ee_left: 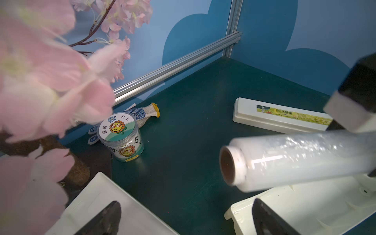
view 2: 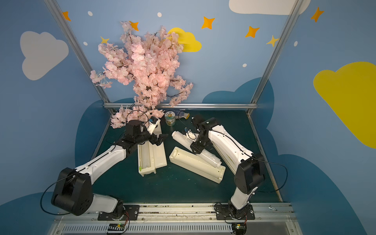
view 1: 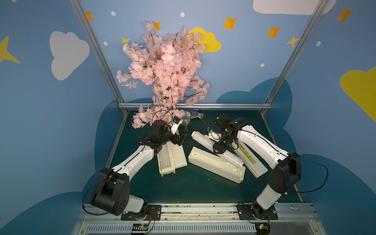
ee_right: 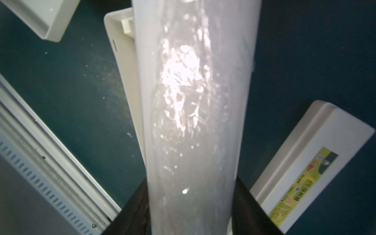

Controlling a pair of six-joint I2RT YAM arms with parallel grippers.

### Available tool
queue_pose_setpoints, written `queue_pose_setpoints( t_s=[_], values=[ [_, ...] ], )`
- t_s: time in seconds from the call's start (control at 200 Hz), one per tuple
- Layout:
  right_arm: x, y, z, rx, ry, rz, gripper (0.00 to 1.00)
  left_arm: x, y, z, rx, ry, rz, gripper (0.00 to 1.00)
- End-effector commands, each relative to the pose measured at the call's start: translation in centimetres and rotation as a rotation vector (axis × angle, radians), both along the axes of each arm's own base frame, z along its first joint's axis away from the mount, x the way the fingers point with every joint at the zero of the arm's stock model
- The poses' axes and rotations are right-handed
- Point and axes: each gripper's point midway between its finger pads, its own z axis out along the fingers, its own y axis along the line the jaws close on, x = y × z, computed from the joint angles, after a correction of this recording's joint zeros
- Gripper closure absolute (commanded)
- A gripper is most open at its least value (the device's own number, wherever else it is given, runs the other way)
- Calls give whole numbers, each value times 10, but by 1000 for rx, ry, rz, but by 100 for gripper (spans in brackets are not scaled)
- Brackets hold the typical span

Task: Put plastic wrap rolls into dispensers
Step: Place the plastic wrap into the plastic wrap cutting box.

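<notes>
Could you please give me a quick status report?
Left gripper open, over loaded dispenser. Right gripper shut on second roll, angled above open dispenser, not seated. Its lid lies open alongside.

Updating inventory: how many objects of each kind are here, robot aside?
Whitish translucent plastic wrap rolls: 2
Cream-white plastic dispenser boxes: 2
Round sunflower-label jar: 1
Blue-dotted knit glove: 1
Pink blossom tree: 1
Total: 7
</notes>
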Motion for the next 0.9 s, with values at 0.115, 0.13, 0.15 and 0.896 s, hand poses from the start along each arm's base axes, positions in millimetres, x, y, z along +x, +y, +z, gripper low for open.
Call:
queue_pose_setpoints(
  t_s=[0.115,0.13,0.15,0.896],
  values=[
    [0,10,-4,92,-57,52,83,-6,-7,4,-47,9,-43,0],
    [-1,10,-6,93,-54,56,83,-6,-7,5,-48,8,-43,0],
    [-2,11,-8,95,-49,59,83,-7,-7,4,-47,11,-45,0],
    [-29,3,-43,72,24,175,84,-12,-6,3,-47,33,-44,0]
  ],
)
